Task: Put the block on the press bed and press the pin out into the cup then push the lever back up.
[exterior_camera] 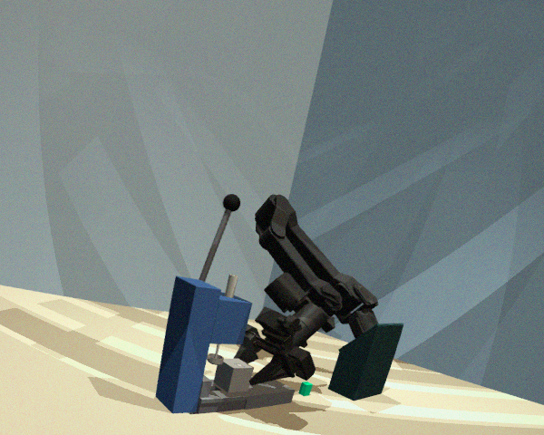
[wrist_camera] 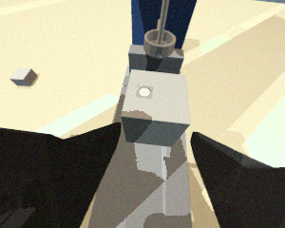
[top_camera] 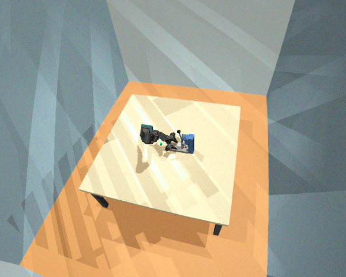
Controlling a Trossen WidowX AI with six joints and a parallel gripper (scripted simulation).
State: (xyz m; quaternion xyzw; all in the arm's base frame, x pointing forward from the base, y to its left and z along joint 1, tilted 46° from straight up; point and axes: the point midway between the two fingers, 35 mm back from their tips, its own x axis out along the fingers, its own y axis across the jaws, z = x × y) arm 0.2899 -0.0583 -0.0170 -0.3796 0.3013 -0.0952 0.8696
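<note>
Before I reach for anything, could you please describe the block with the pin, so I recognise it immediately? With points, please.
Find the blue press [top_camera: 191,143] [exterior_camera: 180,346] [wrist_camera: 139,24]. On its low grey bed [exterior_camera: 267,394] sits the block [exterior_camera: 233,376] [wrist_camera: 157,97]: pale grey, box-shaped, with a round white spot on top, unlike the small green piece [top_camera: 160,143] [exterior_camera: 306,388].

Pale table [top_camera: 196,190] under blue press [top_camera: 191,143] [exterior_camera: 183,342] [wrist_camera: 142,24].
</note>
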